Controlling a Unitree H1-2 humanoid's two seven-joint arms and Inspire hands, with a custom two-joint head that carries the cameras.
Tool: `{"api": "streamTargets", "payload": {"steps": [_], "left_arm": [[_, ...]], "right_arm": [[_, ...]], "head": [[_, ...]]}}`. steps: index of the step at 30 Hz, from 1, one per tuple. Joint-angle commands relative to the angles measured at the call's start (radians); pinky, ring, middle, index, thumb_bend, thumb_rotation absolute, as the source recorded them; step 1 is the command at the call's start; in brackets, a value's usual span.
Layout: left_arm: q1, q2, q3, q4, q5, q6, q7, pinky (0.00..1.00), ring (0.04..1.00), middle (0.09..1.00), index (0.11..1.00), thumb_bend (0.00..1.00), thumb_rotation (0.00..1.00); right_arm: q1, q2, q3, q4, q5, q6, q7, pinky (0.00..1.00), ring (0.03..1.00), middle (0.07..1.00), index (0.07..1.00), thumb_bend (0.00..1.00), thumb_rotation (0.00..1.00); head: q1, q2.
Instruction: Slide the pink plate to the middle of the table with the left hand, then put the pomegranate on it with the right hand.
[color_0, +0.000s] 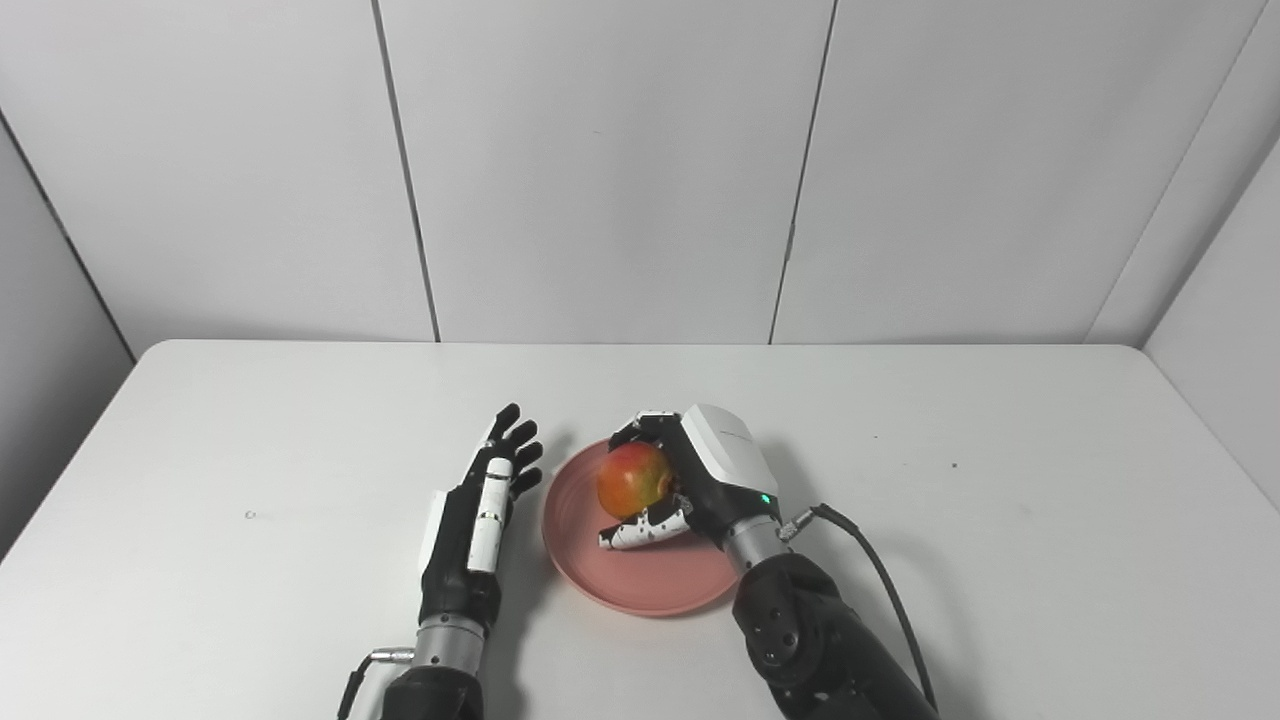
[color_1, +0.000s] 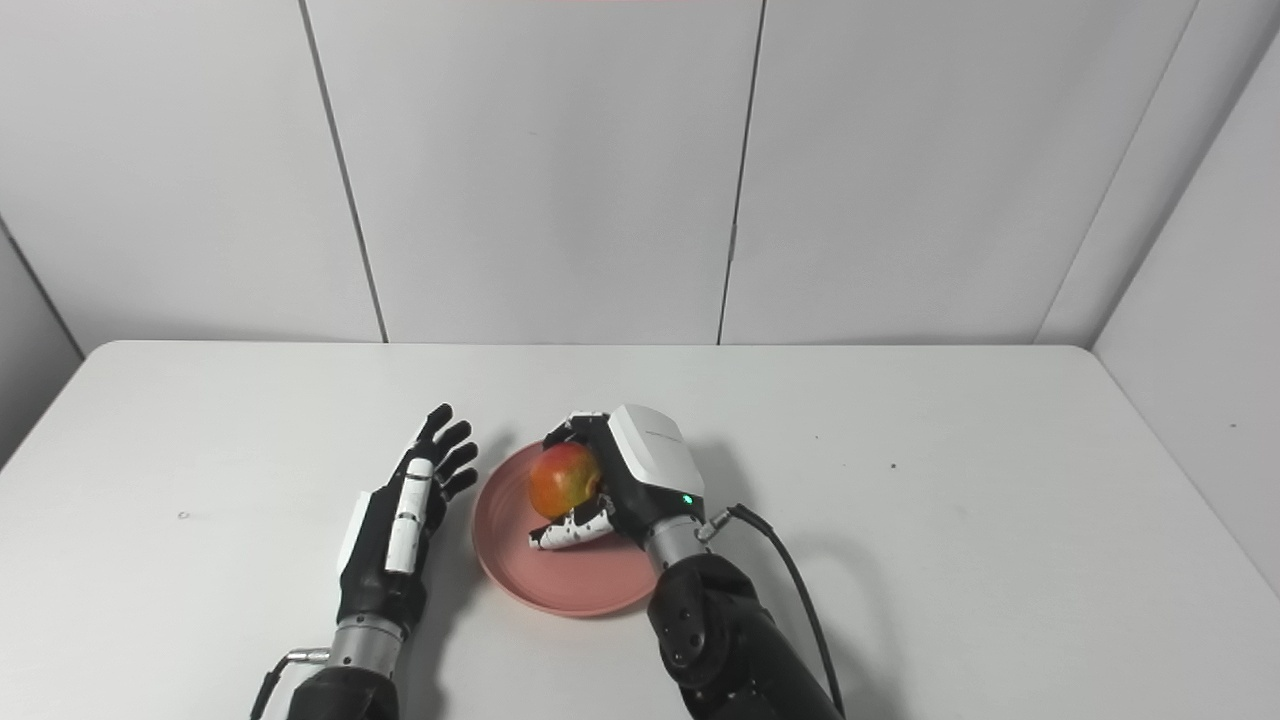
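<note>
Sitting inside the curl of your right hand (color_0: 700, 475), the pomegranate (color_0: 634, 479) shows a red-orange skin with a yellower patch toward its right side. Your fingers (color_0: 640, 425) wrap over its far side and your thumb (color_0: 645, 528) lies under its near side, so the hand is closed around the fruit. You cannot tell from either view whether the fruit already rests on the dish or hangs a little above it; it is over the far half of the pink plate (color_0: 640, 585) in both views.

That plate lies flat on the white worktop (color_0: 1000, 560), close to the middle of its width and toward the near edge. Your right forearm comes in over the plate's near right rim, and a black cable (color_0: 885, 580) loops from the wrist across the worktop on that side.

Your left hand (color_0: 480, 510) holds nothing: its fingers are straight and slightly spread, pointing away from you, with the palm turned toward the plate. It is just beside the plate's left rim, and a narrow strip of worktop shows between them, so the two look apart.

Beyond the worktop you see plain white wall panels (color_0: 600, 170) with dark seams.
</note>
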Motion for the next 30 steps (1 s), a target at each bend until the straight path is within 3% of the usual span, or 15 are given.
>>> {"api": "streamTargets", "payload": {"steps": [1, 4, 9, 13, 14, 17, 18, 21, 25, 30], "left_arm": [[-0.005, -0.012, -0.008, -0.028, 0.017, -0.002, 0.009, 0.86, 0.881, 0.901, 0.893, 0.45, 1.00], [-0.006, -0.011, -0.009, -0.025, 0.017, -0.005, 0.010, 0.85, 0.880, 0.901, 0.894, 0.46, 1.00], [-0.005, -0.010, -0.011, -0.026, 0.015, -0.009, 0.007, 0.86, 0.881, 0.903, 0.895, 0.45, 1.00], [-0.005, -0.010, -0.012, -0.028, 0.015, -0.006, 0.006, 0.86, 0.883, 0.904, 0.896, 0.45, 1.00], [-0.005, -0.009, -0.013, -0.028, 0.015, -0.006, 0.006, 0.86, 0.884, 0.904, 0.897, 0.45, 1.00], [-0.005, -0.008, -0.015, -0.029, 0.020, -0.003, 0.007, 0.86, 0.883, 0.903, 0.897, 0.45, 1.00], [-0.005, -0.008, -0.015, -0.031, 0.021, 0.001, 0.008, 0.87, 0.886, 0.905, 0.900, 0.45, 1.00], [-0.005, -0.008, -0.014, -0.034, 0.025, 0.004, 0.007, 0.87, 0.889, 0.906, 0.900, 0.45, 1.00], [-0.007, -0.008, -0.012, -0.031, 0.024, 0.001, 0.007, 0.87, 0.888, 0.905, 0.899, 0.46, 1.00], [-0.006, -0.005, -0.016, -0.031, 0.034, 0.002, 0.006, 0.87, 0.888, 0.907, 0.903, 0.46, 1.00]], "right_arm": [[-0.031, 0.007, 0.006, 0.010, -0.008, -0.042, -0.023, 0.27, 0.361, 0.425, 0.535, 0.52, 0.00], [-0.028, 0.004, 0.014, 0.021, -0.010, -0.042, -0.023, 0.24, 0.342, 0.474, 0.493, 0.53, 0.00], [-0.022, -0.005, 0.035, 0.023, -0.031, -0.050, -0.034, 0.22, 0.320, 0.478, 0.488, 0.53, 0.00], [-0.017, -0.013, 0.050, 0.014, -0.053, -0.045, -0.039, 0.28, 0.393, 0.440, 0.537, 0.52, 0.00], [-0.016, -0.016, 0.054, 0.005, -0.058, -0.036, -0.030, 0.33, 0.444, 0.515, 0.517, 0.52, 0.07], [-0.014, -0.028, 0.068, -0.022, -0.073, -0.009, 0.008, 0.39, 0.515, 0.604, 0.500, 0.52, 0.13], [-0.013, -0.035, 0.075, -0.036, -0.081, 0.001, 0.028, 0.54, 0.641, 0.706, 0.647, 0.68, 0.25], [-0.005, -0.051, 0.084, -0.086, -0.097, 0.033, 0.094, 0.69, 0.775, 0.805, 0.790, 0.82, 0.37], [0.000, -0.078, 0.096, -0.150, -0.117, 0.060, 0.185, 0.82, 0.860, 0.878, 0.895, 0.89, 0.46], [0.008, -0.102, 0.092, -0.192, -0.141, 0.046, 0.224, 0.88, 0.891, 0.907, 0.928, 0.94, 0.52]], "head": [[0.001, 0.002], [0.001, 0.003], [0.003, 0.007], [0.005, 0.008], [0.005, 0.008], [0.005, 0.008], [0.005, 0.008], [0.007, 0.010], [0.009, 0.009], [0.013, 0.007]]}}
